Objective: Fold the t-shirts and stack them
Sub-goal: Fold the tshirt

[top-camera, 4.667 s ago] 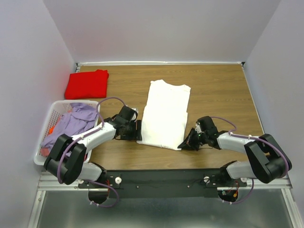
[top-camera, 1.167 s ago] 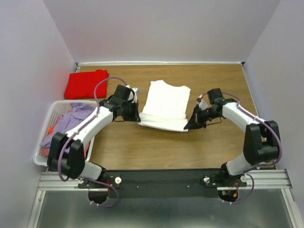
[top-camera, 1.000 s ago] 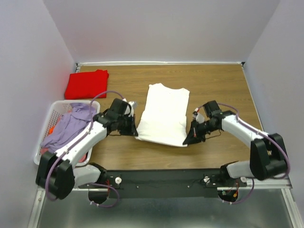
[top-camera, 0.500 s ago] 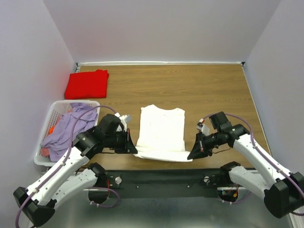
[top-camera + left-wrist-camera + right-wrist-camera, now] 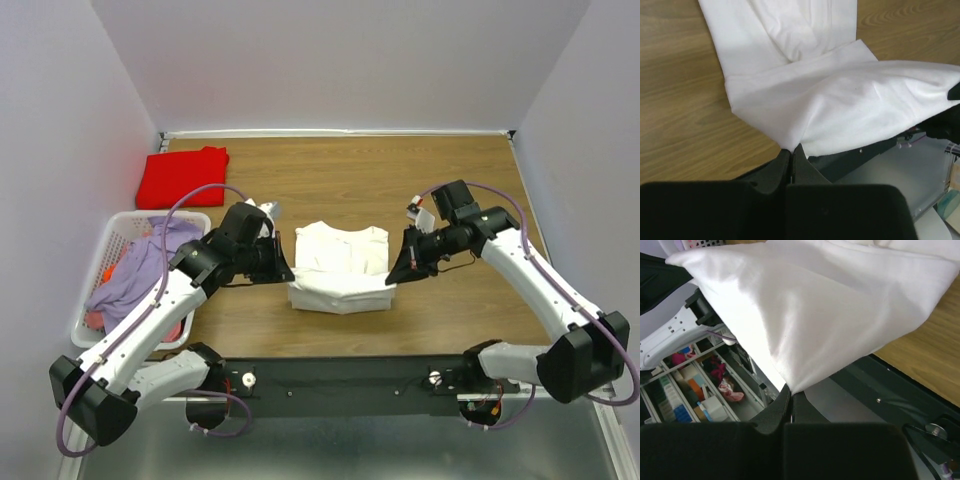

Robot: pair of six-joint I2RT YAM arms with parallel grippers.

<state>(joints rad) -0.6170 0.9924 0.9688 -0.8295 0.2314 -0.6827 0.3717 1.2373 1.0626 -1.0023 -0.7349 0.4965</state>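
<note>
The white t-shirt [image 5: 340,275] lies mid-table, its near hem lifted and carried back over the rest. My left gripper [image 5: 284,276] is shut on the hem's left corner; in the left wrist view the cloth [image 5: 840,100] runs pinched into the closed tips of that gripper [image 5: 791,149]. My right gripper [image 5: 393,277] is shut on the right corner, and the white fabric [image 5: 805,315] hangs from that gripper [image 5: 791,388] in its wrist view. The red t-shirt [image 5: 183,176] lies folded at the table's far left corner.
A white slatted laundry basket [image 5: 105,245] at the left edge holds purple cloth [image 5: 135,270]. The wooden table [image 5: 441,176] ends at grey walls behind and on both sides. A black rail [image 5: 340,375] runs along the near edge.
Both grippers dragged the white shirt toward the near edge, then lifted its near hem and carried it back over the shirt. The red shirt has not moved.
</note>
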